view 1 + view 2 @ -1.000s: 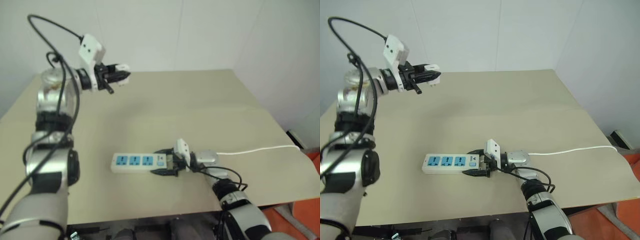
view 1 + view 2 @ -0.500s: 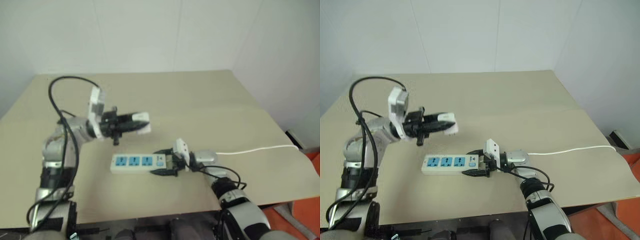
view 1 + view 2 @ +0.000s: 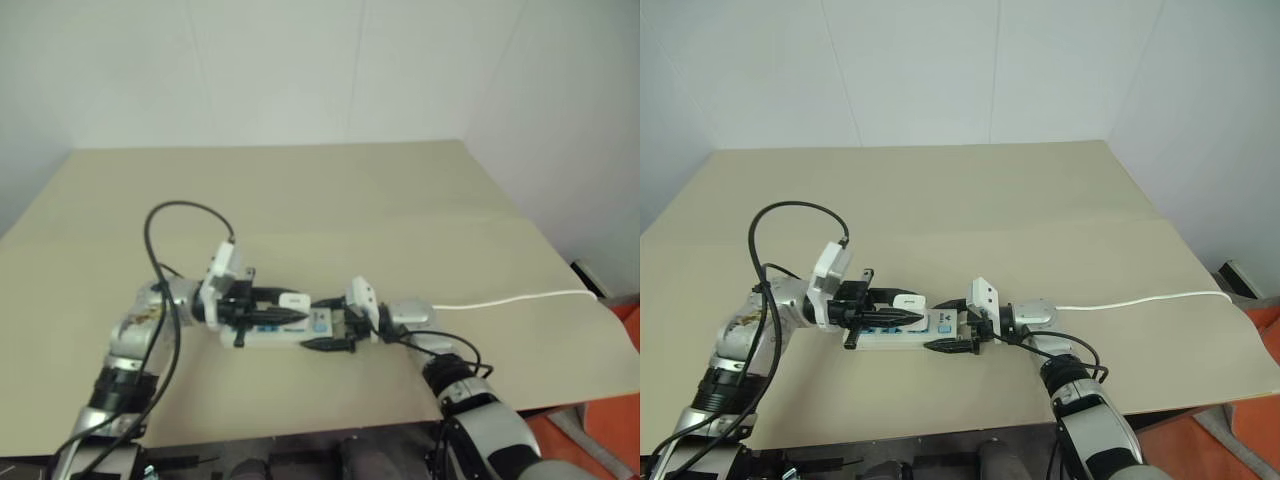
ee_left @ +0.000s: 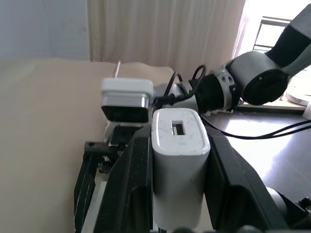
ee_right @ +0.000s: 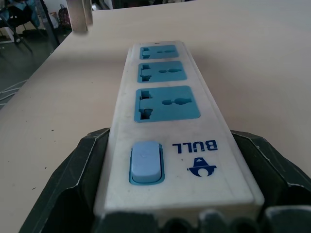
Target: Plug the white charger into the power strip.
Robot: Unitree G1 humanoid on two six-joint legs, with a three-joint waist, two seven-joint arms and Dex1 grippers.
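Near the lower centre of the right eye view, the left gripper (image 3: 902, 318) pinches the white charger (image 3: 907, 300) between its black fingers and holds it low over the power strip (image 3: 940, 323), which lies on the tan table (image 3: 1040, 220). The right gripper (image 3: 950, 324) has its jaws clamped on the switch end of the strip, bracing it, the white cord (image 3: 1140, 298) trailing to the right edge. The strip's three blue sockets (image 5: 167, 102) look empty in the right wrist view, so pickup and bracing appear done; lining up the prongs and pushing in remain
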